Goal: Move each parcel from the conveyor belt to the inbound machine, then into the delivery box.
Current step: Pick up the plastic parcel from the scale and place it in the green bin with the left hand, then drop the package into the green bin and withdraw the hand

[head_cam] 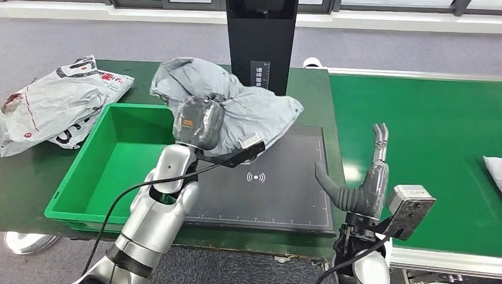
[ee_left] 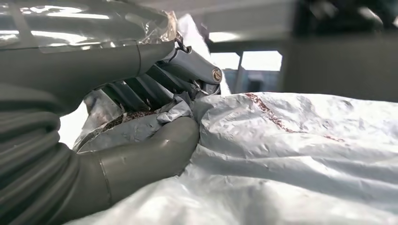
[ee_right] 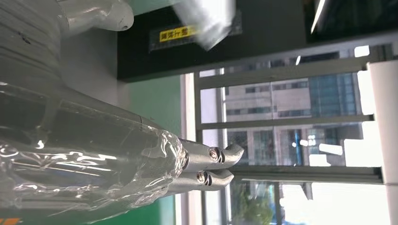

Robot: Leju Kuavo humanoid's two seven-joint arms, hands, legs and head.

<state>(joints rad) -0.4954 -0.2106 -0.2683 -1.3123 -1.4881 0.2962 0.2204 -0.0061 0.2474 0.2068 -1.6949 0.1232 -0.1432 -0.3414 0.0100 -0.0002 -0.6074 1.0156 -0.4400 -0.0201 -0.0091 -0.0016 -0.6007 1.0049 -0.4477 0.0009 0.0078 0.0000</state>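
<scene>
From the head camera I see my left hand [head_cam: 198, 121] gripping a crumpled grey parcel [head_cam: 248, 106], held above the black scanning pad [head_cam: 278, 189] of the inbound machine [head_cam: 261, 35], whose dark column rises behind it. In the left wrist view the fingers [ee_left: 150, 89] and thumb pinch the parcel's [ee_left: 291, 154] wrinkled plastic. My right hand [head_cam: 364, 183] holds nothing, its fingers straight and its thumb spread, at the seam between the pad and the green conveyor belt [head_cam: 426, 148]. A white parcel edge [head_cam: 494, 168] lies on the belt, far right. The green delivery box [head_cam: 118, 160] sits just left of the pad on a dark green table [head_cam: 35, 183], with a white bag [head_cam: 53, 103] beside it. Grey floor and a window line run behind.
</scene>
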